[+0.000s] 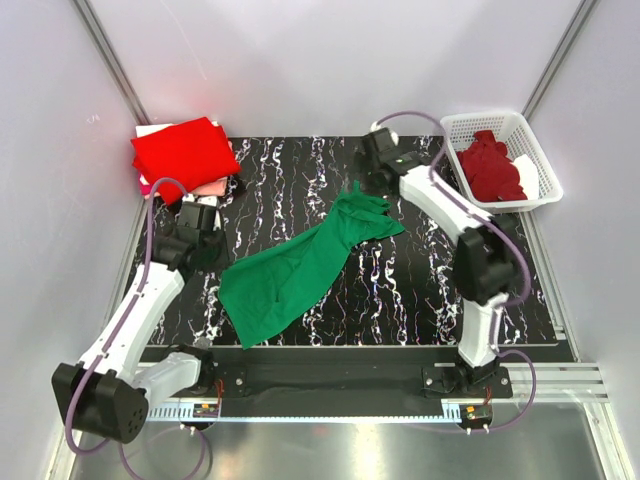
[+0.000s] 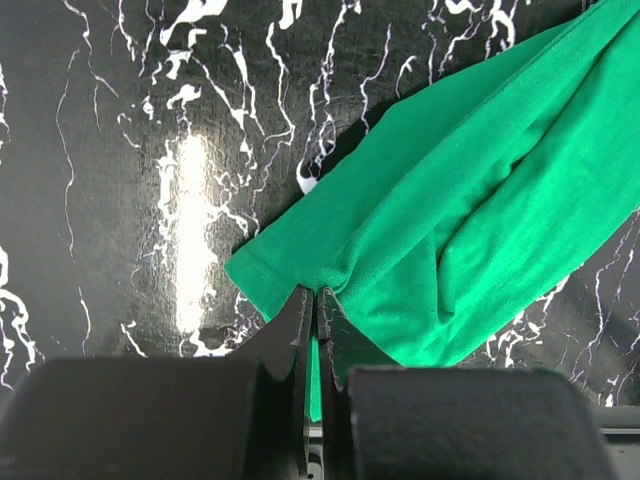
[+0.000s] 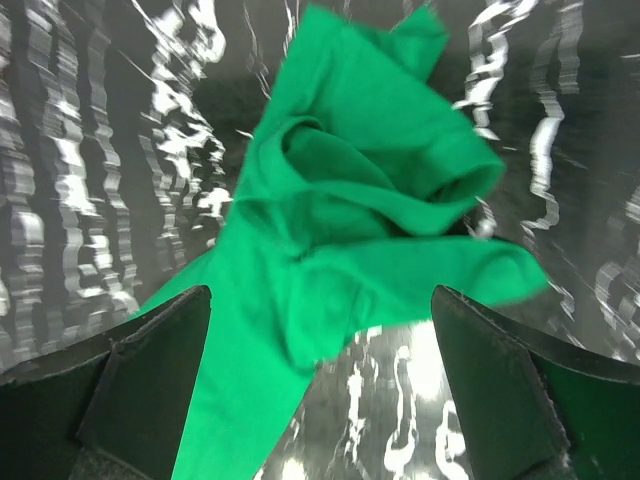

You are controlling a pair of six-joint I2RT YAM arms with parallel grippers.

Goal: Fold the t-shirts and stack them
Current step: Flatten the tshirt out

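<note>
Risk: green tee (image 1: 300, 268) is pinched only at a thin hem edge, so it could be lost if pulled hard. Its far end is bunched, so extra layers could be caught and a skewed fold produced. Left jaws are clamped on the hem. Right jaws are spread wide over the bunched end with nothing held. Tee is laid diagonally mid-desk (image 1: 420, 300).

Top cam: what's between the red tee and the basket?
Top external view: bare black marbled tabletop, then the right arm's wrist just before the white basket. No other garment between there and the red tee.
</note>
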